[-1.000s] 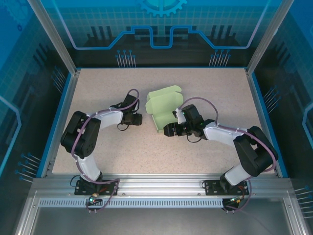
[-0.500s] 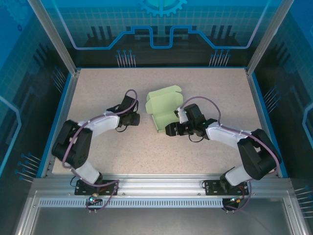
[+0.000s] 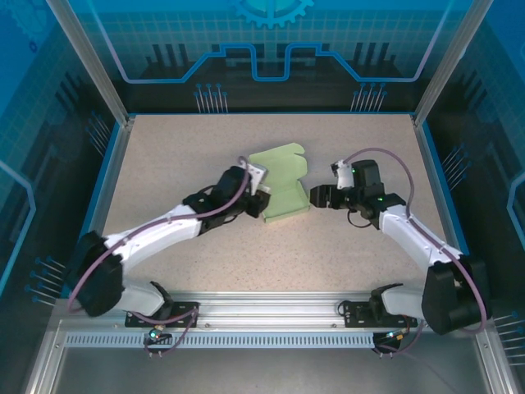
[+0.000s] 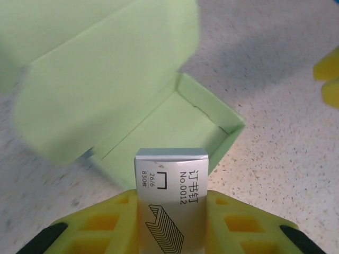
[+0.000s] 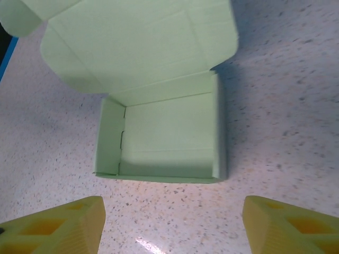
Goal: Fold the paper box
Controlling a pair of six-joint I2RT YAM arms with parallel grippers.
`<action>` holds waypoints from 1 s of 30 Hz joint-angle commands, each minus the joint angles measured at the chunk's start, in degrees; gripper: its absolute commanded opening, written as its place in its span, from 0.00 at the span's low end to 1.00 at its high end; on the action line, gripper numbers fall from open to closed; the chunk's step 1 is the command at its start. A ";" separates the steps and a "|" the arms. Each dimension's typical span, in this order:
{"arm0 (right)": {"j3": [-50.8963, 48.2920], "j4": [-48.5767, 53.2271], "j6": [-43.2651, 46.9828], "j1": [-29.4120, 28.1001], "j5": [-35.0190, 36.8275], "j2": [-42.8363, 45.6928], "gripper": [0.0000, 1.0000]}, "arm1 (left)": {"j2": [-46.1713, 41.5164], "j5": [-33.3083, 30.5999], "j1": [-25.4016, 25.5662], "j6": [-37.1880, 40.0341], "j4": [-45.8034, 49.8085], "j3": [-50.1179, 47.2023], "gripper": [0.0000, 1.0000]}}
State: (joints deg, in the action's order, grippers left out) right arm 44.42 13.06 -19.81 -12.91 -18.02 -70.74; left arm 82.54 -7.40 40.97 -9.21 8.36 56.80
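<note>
Fold nearly made: the paper box [image 3: 279, 185] sits just past the middle of the desk [image 3: 164, 156], toward 12 o'clock. It already stands as a shallow tray with four walls up and its lid flap leaning back, open, at the 12 o'clock side. At the tray's 8 o'clock, the left hand [image 4: 170, 222] is clenched on a small staple box [image 4: 170, 177], whose end hangs at the tray's near wall. The right hand [image 3: 318, 197] waits at the tray's 3 o'clock, fingers spread and empty, well above the table and clear of the wall. The step in hand looks like loading the tray before closing. The next move likely calls for easing the staple box over the wall without crushing the thin card, then swinging the lid down.
</note>
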 commanded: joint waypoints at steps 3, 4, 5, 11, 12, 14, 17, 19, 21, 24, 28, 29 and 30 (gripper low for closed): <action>-3.32 5.70 2.30 2.56 0.85 7.02 0.71 | 12.27 -2.71 3.65 7.81 2.22 10.22 0.28; -3.71 6.44 2.56 2.67 1.29 8.10 0.71 | 14.59 -3.18 3.63 8.60 2.55 11.67 0.28; -4.09 7.08 2.80 2.71 1.80 8.94 0.71 | 16.73 -4.26 3.61 9.27 3.31 13.23 0.29; -4.43 8.00 3.29 3.03 2.00 10.16 0.71 | 27.48 -7.82 3.34 13.09 6.56 20.55 0.30; -4.43 7.78 3.25 2.98 1.95 9.94 0.71 | 28.79 -7.78 3.24 13.32 7.15 21.67 0.30; -4.41 7.52 3.14 3.04 1.60 9.33 0.71 | 31.62 -8.35 3.16 13.47 8.42 23.84 0.29; -4.74 6.83 3.03 2.98 1.26 8.89 0.71 | 33.75 -8.39 2.99 12.82 9.06 25.27 0.30; -5.17 6.67 3.03 2.99 1.44 8.86 0.71 | 34.17 -8.78 3.02 12.34 9.22 25.56 0.31; -5.56 6.38 2.95 3.01 1.44 8.78 0.71 | 34.18 -9.70 2.98 12.29 9.24 25.57 0.32; -6.16 5.85 2.61 3.00 1.26 8.69 0.71 | 33.92 -10.14 2.89 12.39 9.74 25.71 0.35; -6.63 5.58 2.50 2.96 1.06 8.51 0.71 | 32.76 -12.09 2.65 12.98 10.17 25.14 0.43; -6.63 5.64 2.50 2.96 1.21 8.49 0.71 | 32.32 -12.15 2.54 13.08 10.33 24.97 0.44; -6.61 5.58 2.41 2.89 1.13 8.43 0.71 | 31.73 -12.18 2.57 13.13 10.34 24.71 0.46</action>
State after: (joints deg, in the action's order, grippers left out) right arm 38.50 19.07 -17.69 -10.79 -16.51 -62.06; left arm 116.53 -17.58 44.07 3.29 16.99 80.53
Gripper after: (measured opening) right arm 0.710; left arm 0.455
